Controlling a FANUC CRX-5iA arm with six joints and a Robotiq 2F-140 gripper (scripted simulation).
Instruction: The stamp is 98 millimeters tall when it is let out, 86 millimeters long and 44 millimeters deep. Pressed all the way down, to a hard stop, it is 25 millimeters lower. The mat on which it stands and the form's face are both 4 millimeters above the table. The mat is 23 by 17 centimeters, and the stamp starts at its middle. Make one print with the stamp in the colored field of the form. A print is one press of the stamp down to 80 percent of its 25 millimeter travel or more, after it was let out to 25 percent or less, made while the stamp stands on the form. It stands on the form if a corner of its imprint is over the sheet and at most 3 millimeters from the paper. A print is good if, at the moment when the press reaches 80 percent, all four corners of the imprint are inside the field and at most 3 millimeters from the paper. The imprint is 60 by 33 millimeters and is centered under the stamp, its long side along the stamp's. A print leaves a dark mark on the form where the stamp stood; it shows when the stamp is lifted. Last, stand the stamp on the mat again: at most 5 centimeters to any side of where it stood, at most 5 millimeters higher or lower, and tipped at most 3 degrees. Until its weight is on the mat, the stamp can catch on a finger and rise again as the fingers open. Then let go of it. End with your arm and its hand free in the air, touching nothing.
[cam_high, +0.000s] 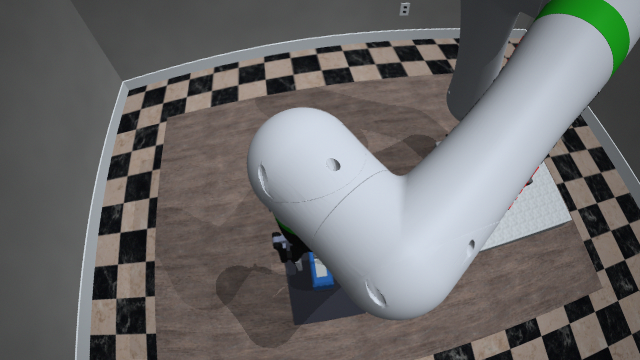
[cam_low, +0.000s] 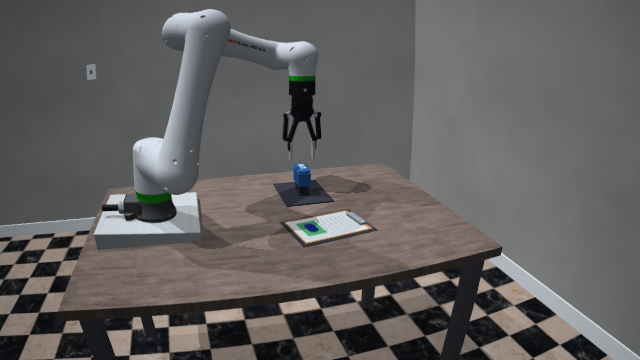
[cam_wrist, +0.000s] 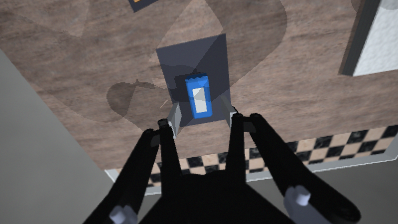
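The blue stamp (cam_low: 301, 179) stands upright on the dark mat (cam_low: 303, 197), near its middle. It also shows in the wrist view (cam_wrist: 199, 96) and partly in the top view (cam_high: 319, 271), where the arm hides part of it. My gripper (cam_low: 300, 150) is open and empty, hanging well above the stamp with clear air between them. In the wrist view the fingertips frame the stamp from above. The form (cam_low: 328, 226) on a clipboard lies in front of the mat. Its green field (cam_low: 311, 228) carries a dark blue mark (cam_low: 311, 228).
The robot's base plate (cam_low: 149, 221) sits at the table's left. The arm's elbow (cam_high: 380, 210) blocks most of the top view, hiding the form there. The table edge and checkered floor lie beyond the mat in the wrist view.
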